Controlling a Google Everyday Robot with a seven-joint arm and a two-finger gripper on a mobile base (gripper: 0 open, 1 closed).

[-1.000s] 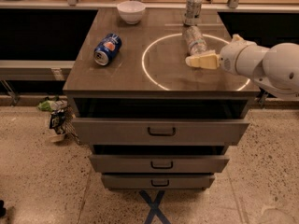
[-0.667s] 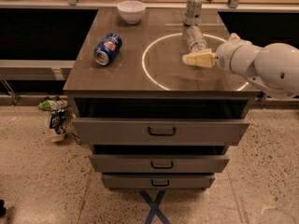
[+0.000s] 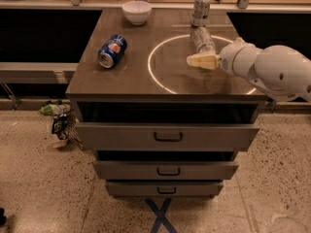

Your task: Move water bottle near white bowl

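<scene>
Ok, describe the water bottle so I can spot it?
On the cabinet top, look at the far edge of the white ring, just beyond the gripper. The water bottle lies there on its side: clear and ribbed, unlike the upright silver can behind it and the blue can at left.

Dark cabinet [image 3: 127, 79] with three drawers [image 3: 121, 136] pulled open, speckled terrazzo floor [image 3: 43, 188], blue tape cross [image 3: 160, 213] in front.
</scene>
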